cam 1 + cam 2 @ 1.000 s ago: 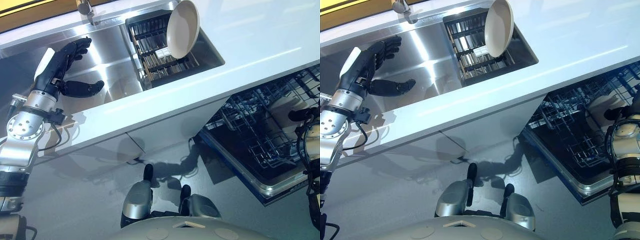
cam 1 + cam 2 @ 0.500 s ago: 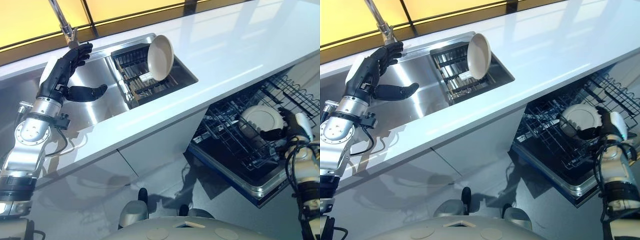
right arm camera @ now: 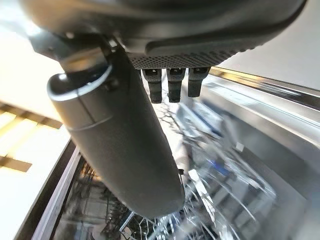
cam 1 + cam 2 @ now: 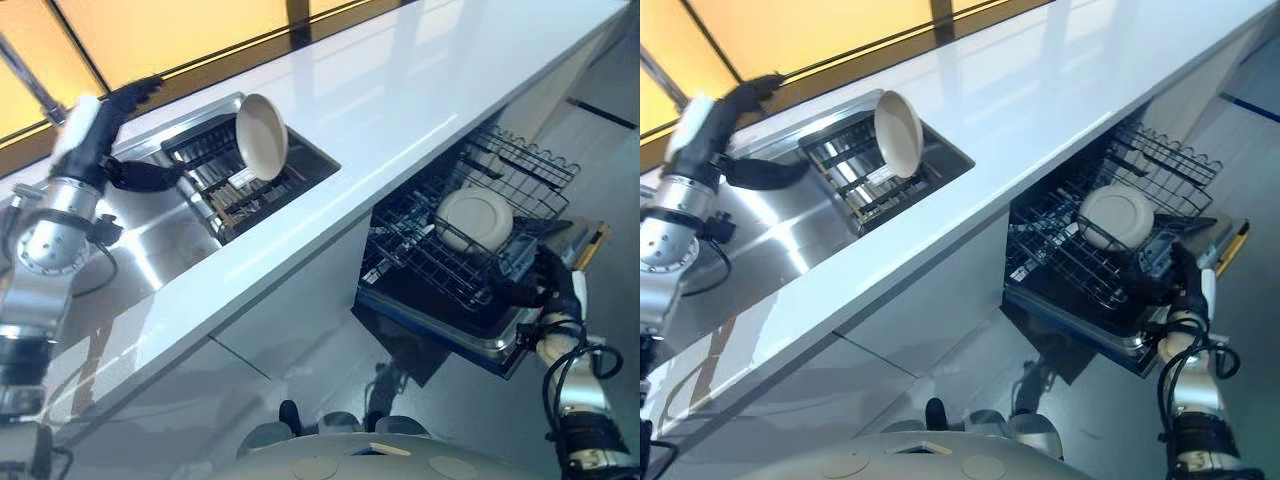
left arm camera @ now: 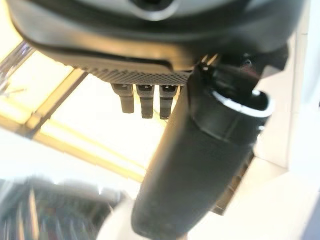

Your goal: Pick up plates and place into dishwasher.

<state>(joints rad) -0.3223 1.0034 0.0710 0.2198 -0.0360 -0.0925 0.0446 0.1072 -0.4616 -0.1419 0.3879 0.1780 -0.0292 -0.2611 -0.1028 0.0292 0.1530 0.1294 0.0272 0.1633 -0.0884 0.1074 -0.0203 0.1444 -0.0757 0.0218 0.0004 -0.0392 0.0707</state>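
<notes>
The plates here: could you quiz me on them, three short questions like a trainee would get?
1. True or false: a plate already sits in the dishwasher rack.
2. Where does the other plate stand? A) on the white counter B) in the sink's drying rack C) on the floor
3. Fill in: the left robot hand is over the ____, fingers straight.

Key: 1 true; 2 B; 3 sink. The right robot hand is by the dishwasher's front edge.
</notes>
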